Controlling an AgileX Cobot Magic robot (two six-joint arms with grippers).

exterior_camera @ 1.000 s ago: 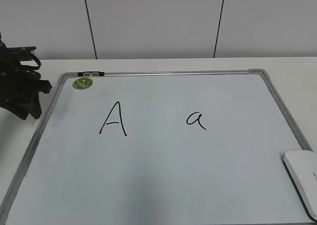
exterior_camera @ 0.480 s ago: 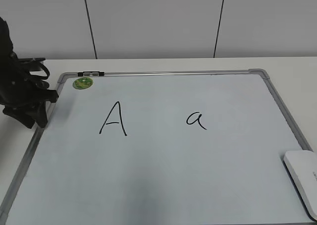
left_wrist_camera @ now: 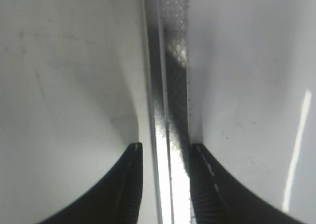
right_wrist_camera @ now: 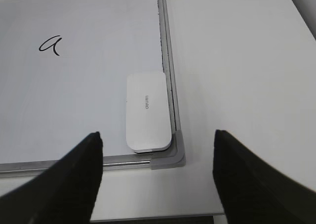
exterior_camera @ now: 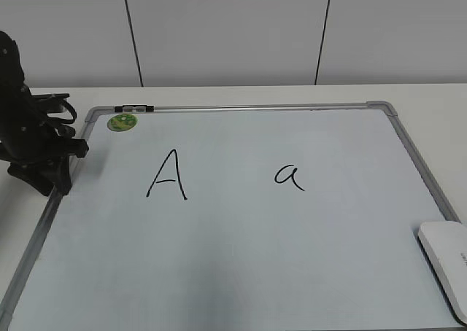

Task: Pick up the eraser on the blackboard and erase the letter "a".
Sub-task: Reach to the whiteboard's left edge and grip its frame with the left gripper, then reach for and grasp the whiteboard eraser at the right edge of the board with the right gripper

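The white eraser [exterior_camera: 446, 262] lies on the blackboard [exterior_camera: 241, 265] at its near right corner; it also shows in the right wrist view [right_wrist_camera: 147, 111]. The letter "a" [exterior_camera: 290, 176] is written right of the board's middle and shows in the right wrist view [right_wrist_camera: 51, 45] too. My right gripper [right_wrist_camera: 158, 135] is wide open and empty, hovering short of the eraser and the board's near right corner; it is out of the exterior view. My left gripper [exterior_camera: 55, 187] is down at the board's left frame [left_wrist_camera: 168, 86], its jaws [left_wrist_camera: 165, 147] narrowly open astride the frame.
A capital "A" [exterior_camera: 167, 175] is written left of the middle. A round green magnet [exterior_camera: 122, 122] sits at the board's far left corner, next to a small clip [exterior_camera: 134, 108] on the frame. White table [right_wrist_camera: 237, 61] surrounds the board; a wall stands behind.
My left arm has moved right and down from beside the board onto its left frame. The eraser and both letters have not moved.
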